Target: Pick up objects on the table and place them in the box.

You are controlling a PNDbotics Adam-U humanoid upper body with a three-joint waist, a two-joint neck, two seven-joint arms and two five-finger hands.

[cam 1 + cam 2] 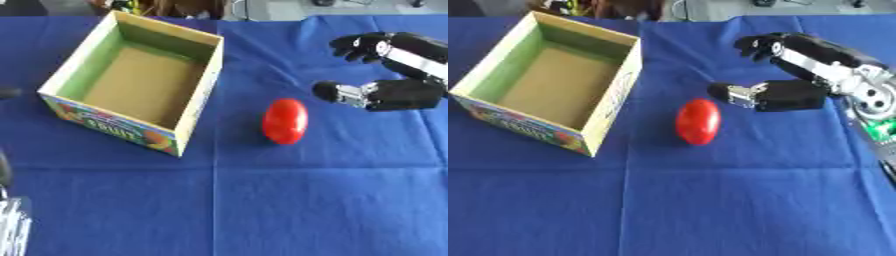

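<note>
Far left edge, at about 9 o'clock in the left eye view: a small dark rounded shape [7,93], too little showing to tell what. Below it, at 8 o'clock in the lower left corner: a dark and silvery blurred form [12,220], possibly part of the left arm, fingers not made out, so cannot tell whether spread or curled.

Next, at 10 o'clock: open cardboard box [202,95], standing upright on the blue tablecloth [262,200], turned a little askew. Green inner walls, brown floor, printed fruit pictures and lettering on the near outer wall. Nothing visible inside.

Right of the box, near the centre and slightly toward 3 o'clock: red ball-shaped object [285,121], smooth and glossy, lying on the cloth. Apart from the box, with a strip of bare cloth between them. Touched by nothing.

Further right, at 2 o'clock: right hand [785,95], black with silver parts, entering from the right edge. Fingers [754,46] curved and spread away from the thumb [732,92], held apart, clasping nothing. Thumb tip pointing toward 9 o'clock, just up and right of the red object, near but not touching. Silver wrist joint [874,102] at the right edge in the right eye view.
</note>
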